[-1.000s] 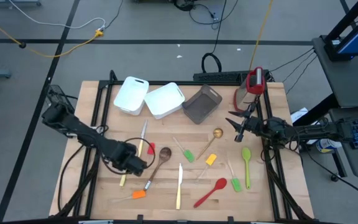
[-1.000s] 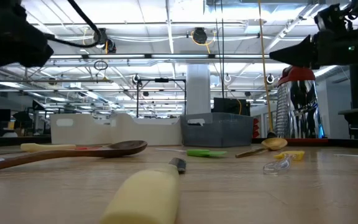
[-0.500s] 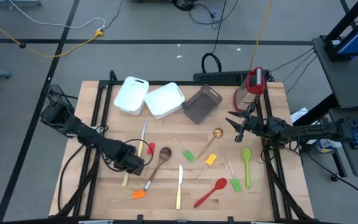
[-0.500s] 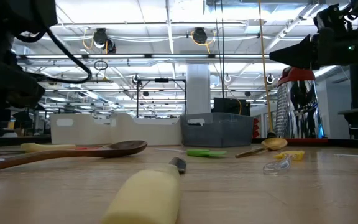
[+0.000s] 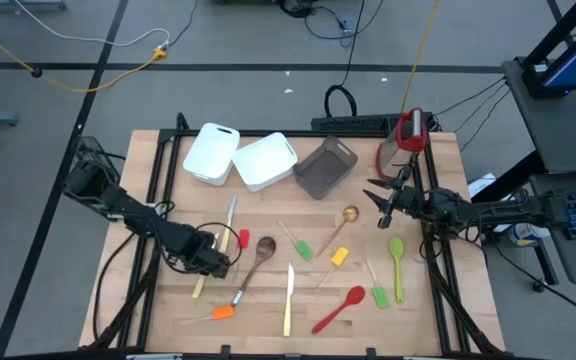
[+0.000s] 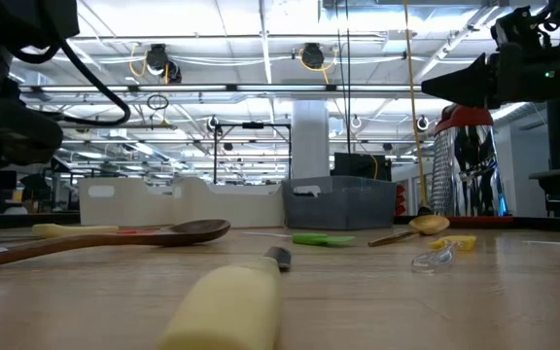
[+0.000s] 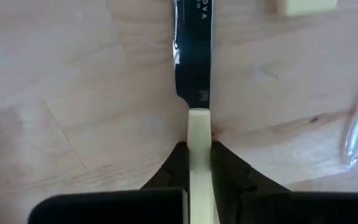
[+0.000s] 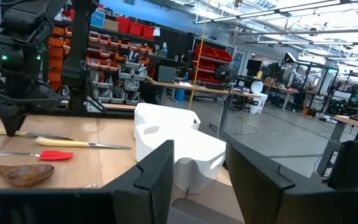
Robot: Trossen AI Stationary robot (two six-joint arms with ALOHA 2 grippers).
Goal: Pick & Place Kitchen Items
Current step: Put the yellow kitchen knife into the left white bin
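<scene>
Your left tool (image 5: 211, 262) is down at the table (image 5: 468, 300) on its near-left part, and its two fingers (image 7: 178, 163) are pinched tight on the pale handle of a knife (image 7: 194, 93). In the left wrist view the handle runs straight between them, with the dark blade reaching out ahead over the wood. From above, this knife (image 5: 203, 278) lies just left of the wooden spoon (image 5: 256, 258).

Your right tool (image 5: 386, 207) hangs above the right side of the table, near the red-and-silver appliance (image 5: 404, 140). Its fingers (image 8: 157, 171) stand partly apart with nothing between them.

The rest of the utensils lie scattered over the middle and near part of the table:
- a second pale-handled knife (image 5: 289, 299) near the front edge
- a red spoon (image 5: 340, 308) beside it
- a green spoon (image 5: 397, 262) farther right
- a gold spoon (image 5: 342, 227) in the middle
- small green (image 5: 299, 243), yellow (image 5: 336, 260) and orange (image 5: 218, 313) spatulas among them

Two white bins (image 5: 238, 155) and a grey bin (image 5: 325, 166) sit along the far edge.
</scene>
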